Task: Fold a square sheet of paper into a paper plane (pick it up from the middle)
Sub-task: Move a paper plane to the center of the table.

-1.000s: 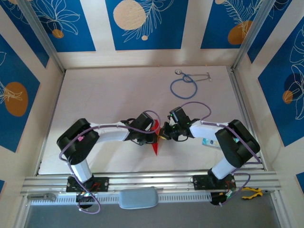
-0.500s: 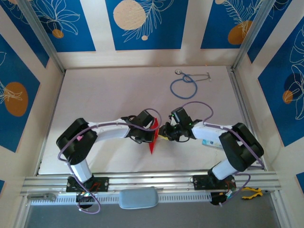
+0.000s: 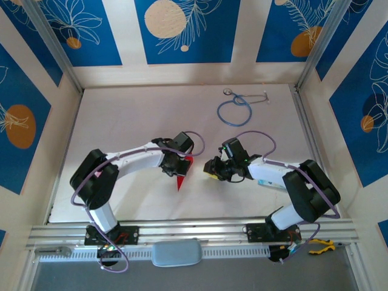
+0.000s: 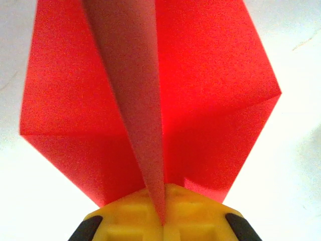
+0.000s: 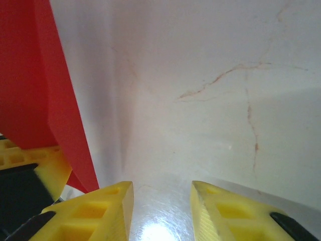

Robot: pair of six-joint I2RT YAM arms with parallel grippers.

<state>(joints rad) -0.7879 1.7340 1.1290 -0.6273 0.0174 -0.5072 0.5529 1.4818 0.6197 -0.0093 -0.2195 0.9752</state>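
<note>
Two grippers hung close together over the middle of the table [image 3: 121,115]. The left gripper [image 3: 177,165] was pinched tight on the red plane [image 3: 181,177], whose tip pointed back toward the near edge, while the right gripper [image 3: 210,170] sat just beside it, fingers parted with nothing between them. Well beyond, near the far wall, lay a blue stethoscope [image 3: 234,111].

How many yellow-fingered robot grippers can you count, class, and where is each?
2. The left gripper, midway across the white table, is shut on the folded bright red paper plane; the right gripper stands open just right of it, clear of the paper.
</note>
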